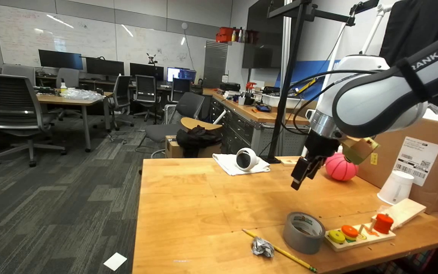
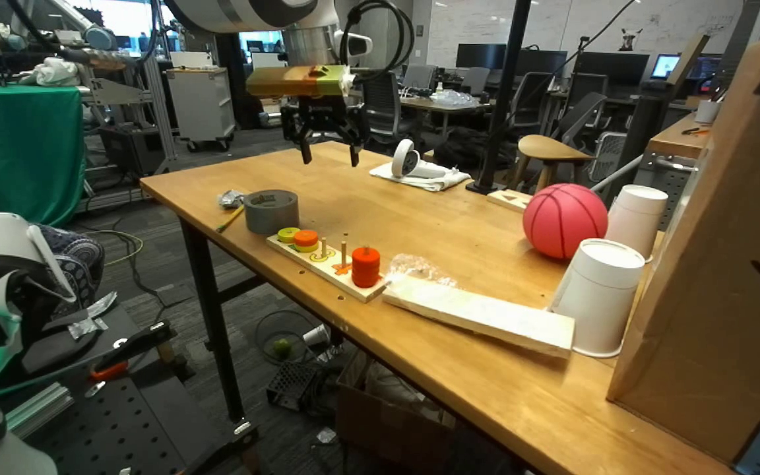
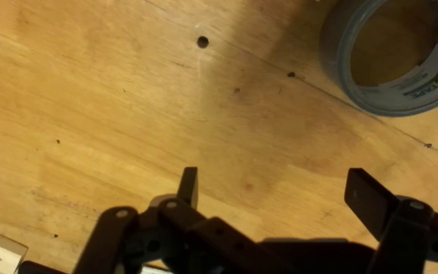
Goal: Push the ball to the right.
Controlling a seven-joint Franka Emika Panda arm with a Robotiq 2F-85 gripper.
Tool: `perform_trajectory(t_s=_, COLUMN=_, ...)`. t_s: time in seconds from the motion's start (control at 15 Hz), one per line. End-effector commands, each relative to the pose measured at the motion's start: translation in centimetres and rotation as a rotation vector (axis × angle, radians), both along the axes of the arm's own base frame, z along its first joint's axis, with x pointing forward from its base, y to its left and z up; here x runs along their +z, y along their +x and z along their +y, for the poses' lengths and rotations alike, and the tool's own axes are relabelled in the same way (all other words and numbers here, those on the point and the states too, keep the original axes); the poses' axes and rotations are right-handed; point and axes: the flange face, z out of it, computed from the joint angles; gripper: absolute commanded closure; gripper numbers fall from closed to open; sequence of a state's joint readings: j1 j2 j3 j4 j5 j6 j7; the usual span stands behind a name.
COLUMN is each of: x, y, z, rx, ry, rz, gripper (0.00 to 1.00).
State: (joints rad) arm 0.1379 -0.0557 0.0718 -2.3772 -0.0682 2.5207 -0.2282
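Note:
The pink-red ball (image 1: 341, 169), with dark seam lines, rests on the wooden table beside a cardboard box in both exterior views (image 2: 566, 221). In an exterior view the wrist hardware covers part of its top edge. The ball is out of the wrist view. My gripper (image 1: 302, 181) is in the air above the table, apart from the ball. In an exterior view (image 2: 330, 162) its two fingers hang down, spread apart, well to the left of the ball. The wrist view shows the open jaws (image 3: 272, 171) with only bare table between them.
A grey tape roll (image 2: 272, 212), a toy peg board (image 2: 327, 269), a wooden strip (image 2: 479, 313) and white cups (image 2: 599, 297) stand along one table edge. The cardboard box (image 2: 716, 277) stands by the ball. A white device (image 1: 246, 160) sits on a cloth near a black pole (image 1: 285, 87).

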Motion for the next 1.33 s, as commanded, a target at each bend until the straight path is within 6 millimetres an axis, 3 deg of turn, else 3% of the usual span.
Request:
perform_trajectory(t_s=0.0, x=0.4, y=4.2, z=-0.9, rx=0.011, ry=0.013, rz=-0.033, gripper=0.0)
perform_trajectory(t_s=0.27, x=0.5, y=7.7, z=-3.4, rx=0.018, ry=-0.003, rz=-0.042, gripper=0.0)
perform_trajectory(t_s=0.73, x=0.7, y=12.5, z=-10.6, rx=0.045, ry=-0.055, rz=-0.06, gripper=0.0)
perform_trajectory(t_s=0.93, x=1.1, y=12.4, z=-12.3, rx=0.056, ry=-0.052, rz=-0.052, gripper=0.0)
perform_trajectory(t_s=1.0, x=0.2, y=11.9, z=-11.8, rx=0.034, ry=-0.052, rz=-0.051, gripper=0.0)
perform_trajectory(t_s=1.27, x=0.2, y=11.9, z=-12.3, rx=0.039, ry=-0.055, rz=-0.049, gripper=0.0)
